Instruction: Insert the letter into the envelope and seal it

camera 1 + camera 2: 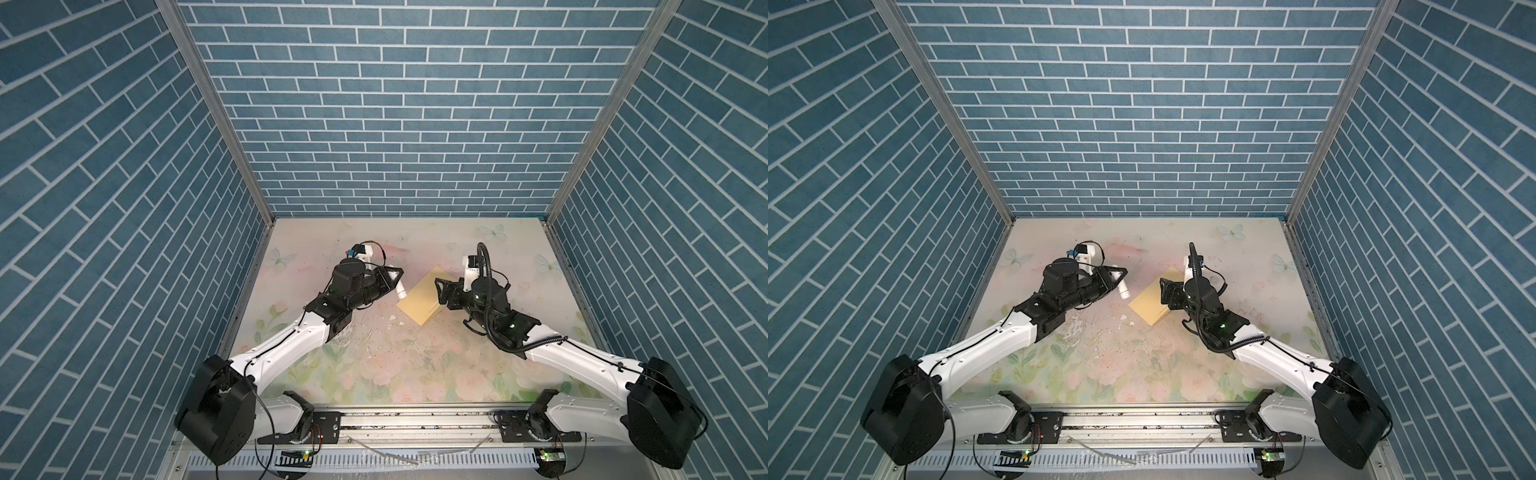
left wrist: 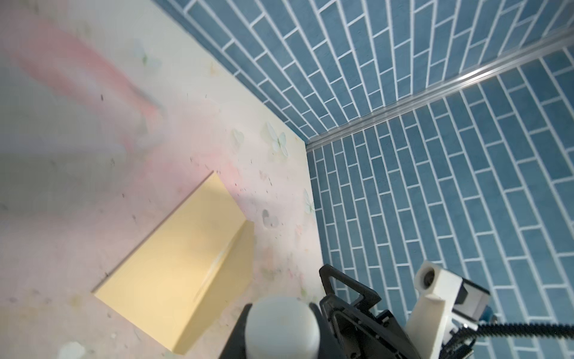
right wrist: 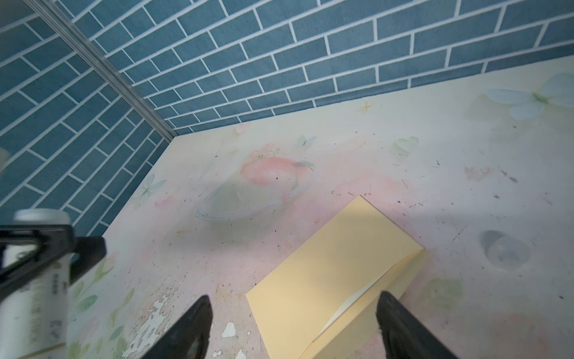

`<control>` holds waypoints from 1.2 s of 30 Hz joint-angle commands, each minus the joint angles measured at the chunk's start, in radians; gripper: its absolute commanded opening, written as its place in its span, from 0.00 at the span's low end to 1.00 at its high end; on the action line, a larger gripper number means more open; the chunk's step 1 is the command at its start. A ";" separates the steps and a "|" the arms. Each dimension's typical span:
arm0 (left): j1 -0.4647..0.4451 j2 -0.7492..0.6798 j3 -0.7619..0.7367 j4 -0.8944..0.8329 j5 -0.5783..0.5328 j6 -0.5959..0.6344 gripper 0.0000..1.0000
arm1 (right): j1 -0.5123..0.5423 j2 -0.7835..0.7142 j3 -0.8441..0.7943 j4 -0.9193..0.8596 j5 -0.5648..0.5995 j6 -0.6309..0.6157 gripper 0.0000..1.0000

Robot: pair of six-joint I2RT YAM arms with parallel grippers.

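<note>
The pale-yellow envelope [image 1: 419,301] [image 1: 1148,305] lies flat and askew at mid-table, its flap still open, sticking out along the right front side. The letter is hidden. My left gripper [image 1: 397,287] [image 1: 1121,286] hovers just left of the envelope, shut on a white tube [image 1: 401,293] [image 2: 282,326] that points down toward the envelope's left corner. In the right wrist view the tube [image 3: 37,295] shows at the far left. My right gripper [image 1: 438,293] [image 3: 293,306] is open over the envelope's right part [image 3: 329,273], fingers [image 3: 198,314] straddling it, nothing held.
The table [image 1: 415,365] has a floral print with white chipped patches [image 1: 392,318] [image 3: 230,329] just in front of the envelope. Blue brick walls [image 1: 395,124] close in the back and both sides. A metal rail [image 1: 415,419] runs along the front edge.
</note>
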 commanded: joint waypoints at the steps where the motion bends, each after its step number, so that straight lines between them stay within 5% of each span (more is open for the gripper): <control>1: 0.009 0.016 0.023 -0.007 0.062 -0.226 0.00 | -0.002 -0.014 -0.007 -0.034 0.061 -0.051 0.83; 8: 0.012 0.037 -0.036 0.095 0.067 -0.406 0.00 | -0.013 0.045 0.090 -0.249 0.178 0.074 0.83; 23: 0.011 0.049 -0.023 0.086 0.050 -0.335 0.00 | -0.032 0.316 0.332 -0.544 0.138 0.449 0.74; 36: 0.016 0.047 -0.028 0.077 0.042 -0.307 0.00 | -0.028 0.404 0.352 -0.643 0.117 0.602 0.63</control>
